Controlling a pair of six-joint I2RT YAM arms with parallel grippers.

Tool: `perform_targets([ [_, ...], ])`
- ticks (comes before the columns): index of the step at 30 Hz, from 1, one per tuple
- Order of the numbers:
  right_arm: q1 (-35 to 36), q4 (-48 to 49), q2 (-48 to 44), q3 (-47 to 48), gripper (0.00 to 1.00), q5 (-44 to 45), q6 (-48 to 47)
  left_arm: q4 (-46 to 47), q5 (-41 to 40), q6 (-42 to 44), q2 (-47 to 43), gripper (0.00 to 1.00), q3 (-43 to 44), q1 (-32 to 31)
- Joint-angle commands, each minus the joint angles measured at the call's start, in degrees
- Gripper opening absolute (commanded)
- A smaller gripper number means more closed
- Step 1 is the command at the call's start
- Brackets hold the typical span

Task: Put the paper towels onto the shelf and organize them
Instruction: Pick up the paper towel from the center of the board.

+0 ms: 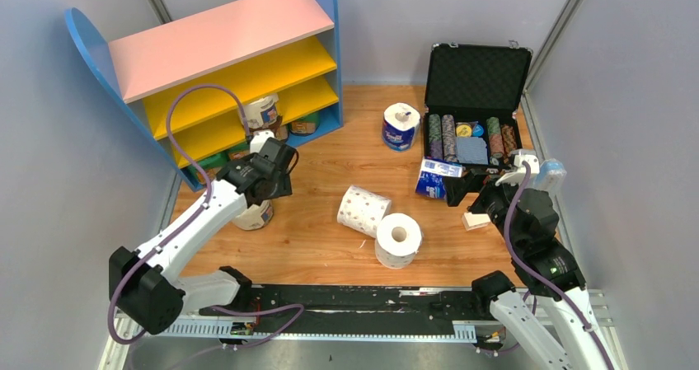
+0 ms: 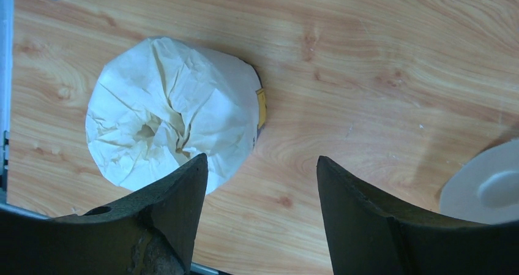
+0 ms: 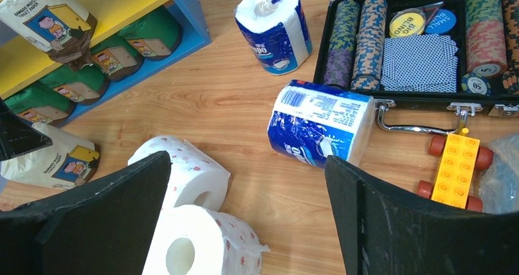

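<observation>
Cream-wrapped roll [image 2: 168, 125] upright on table, just below left end effector [image 2: 260, 183]; fingers spread, gripping nothing.

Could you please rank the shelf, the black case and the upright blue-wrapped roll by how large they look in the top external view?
1. The shelf, by far the largest.
2. The black case, open with its lid up.
3. The upright blue-wrapped roll, clearly the smallest.
All three stand at a similar depth, so the order is safe.
</observation>
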Motion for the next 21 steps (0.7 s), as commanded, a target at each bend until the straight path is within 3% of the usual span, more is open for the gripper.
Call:
perform_targets([
  [1,0.19,1.44,0.71,0.27,1.0,0.54,0.45,3.6,-6.86,0.89,1.65,0.73,0.12,0.08],
  [8,0.18,1.44,1.23,0.28,1.0,0.33,0.36,6.38,-13.06,-0.94,5.68,0.7,-4.48,0.35],
  [21,0.15,1.44,0.98,0.24,1.0,0.08,0.36,8.23,-11.57,-6.1,6.84,0.76,-9.1,3.68],
])
